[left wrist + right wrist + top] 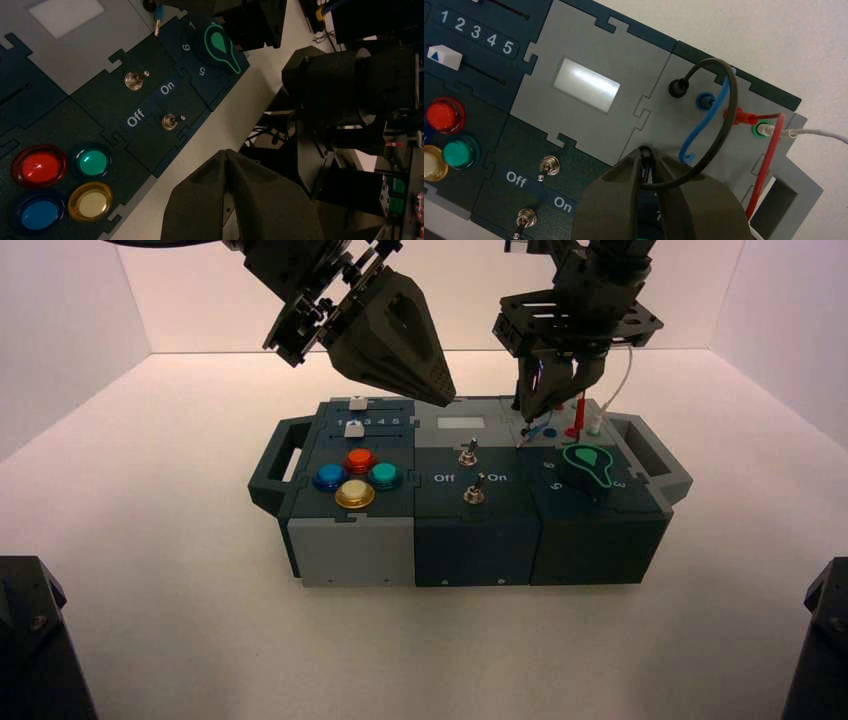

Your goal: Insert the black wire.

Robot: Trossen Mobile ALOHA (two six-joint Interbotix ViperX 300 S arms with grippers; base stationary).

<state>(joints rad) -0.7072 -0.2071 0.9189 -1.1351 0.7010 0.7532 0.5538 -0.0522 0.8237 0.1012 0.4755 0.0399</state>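
Hovering over the box's middle with left end effector (226, 152), narrow, tips together; past the green knob (587, 468), gripping one plug of black wire (732, 102) in right end effector (647, 151), narrow around it, above near part of grey socket panel (724, 160); arching the wire up and back; farther off, seated by other plug in black socket (676, 93), beside blue socket (702, 104).

Four round buttons (359, 461), two toggle switches (469, 454), two sliders (354, 428), one knob (588, 466).
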